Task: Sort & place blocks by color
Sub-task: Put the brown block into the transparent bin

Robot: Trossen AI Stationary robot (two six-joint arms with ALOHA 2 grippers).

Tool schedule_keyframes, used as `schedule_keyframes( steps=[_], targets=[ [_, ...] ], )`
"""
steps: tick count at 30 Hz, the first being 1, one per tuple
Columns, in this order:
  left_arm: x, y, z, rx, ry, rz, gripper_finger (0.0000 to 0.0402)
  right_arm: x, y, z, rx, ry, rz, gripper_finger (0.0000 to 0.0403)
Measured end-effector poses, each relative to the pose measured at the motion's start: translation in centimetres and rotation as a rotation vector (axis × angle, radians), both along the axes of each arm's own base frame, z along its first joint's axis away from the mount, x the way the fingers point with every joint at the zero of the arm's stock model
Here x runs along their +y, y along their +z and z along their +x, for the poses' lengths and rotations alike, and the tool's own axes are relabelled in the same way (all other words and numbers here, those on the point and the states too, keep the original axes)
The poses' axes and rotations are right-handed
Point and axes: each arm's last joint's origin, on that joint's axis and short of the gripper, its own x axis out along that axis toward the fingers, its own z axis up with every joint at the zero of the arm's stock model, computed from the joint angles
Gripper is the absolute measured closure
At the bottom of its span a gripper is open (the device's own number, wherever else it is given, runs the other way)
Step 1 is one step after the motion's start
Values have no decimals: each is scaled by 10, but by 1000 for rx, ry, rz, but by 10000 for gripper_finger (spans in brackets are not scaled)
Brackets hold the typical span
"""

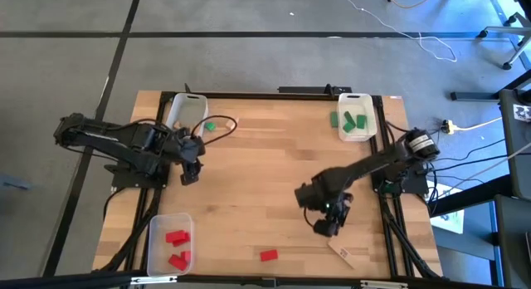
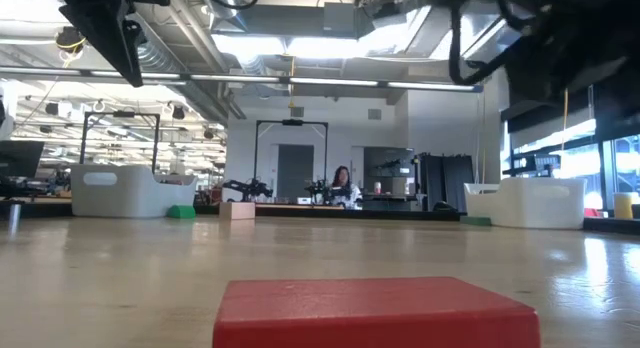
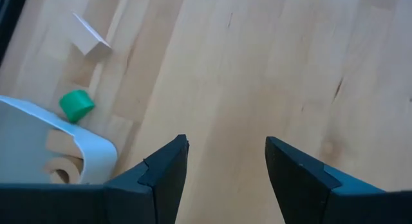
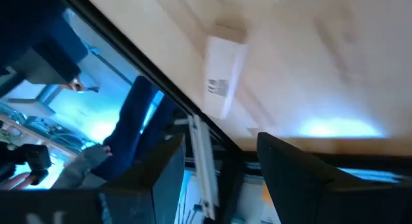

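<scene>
Spanning a workshop floor, wooden table (image 1: 265,181) carries one loose red block (image 1: 268,256).

table (image 1: 265,156) centre open (bins (image 1: 355,116) at corners)

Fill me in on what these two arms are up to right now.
Two dark arms are sorting small blocks by colour into clear plastic bins. Green blocks sit in the far right bin, red blocks in the near left bin, and pale wooden pieces in the far left bin. One red block and two green blocks lie loose on the wooden table. The left gripper and right gripper both hover with open jaws, holding nothing.
</scene>
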Motion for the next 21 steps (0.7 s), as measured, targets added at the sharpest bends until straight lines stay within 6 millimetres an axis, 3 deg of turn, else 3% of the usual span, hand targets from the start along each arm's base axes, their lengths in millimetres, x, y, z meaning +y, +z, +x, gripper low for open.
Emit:
schedule_keyframes(
  steps=[9,21],
  targets=[
    [8,0,1,2,15,19,202,62,-6,-14,-71,-48,-89,206],
    [23,0,2,-1,111,19,202,110,-9,-53,15,-200,-292,206]
  ],
)
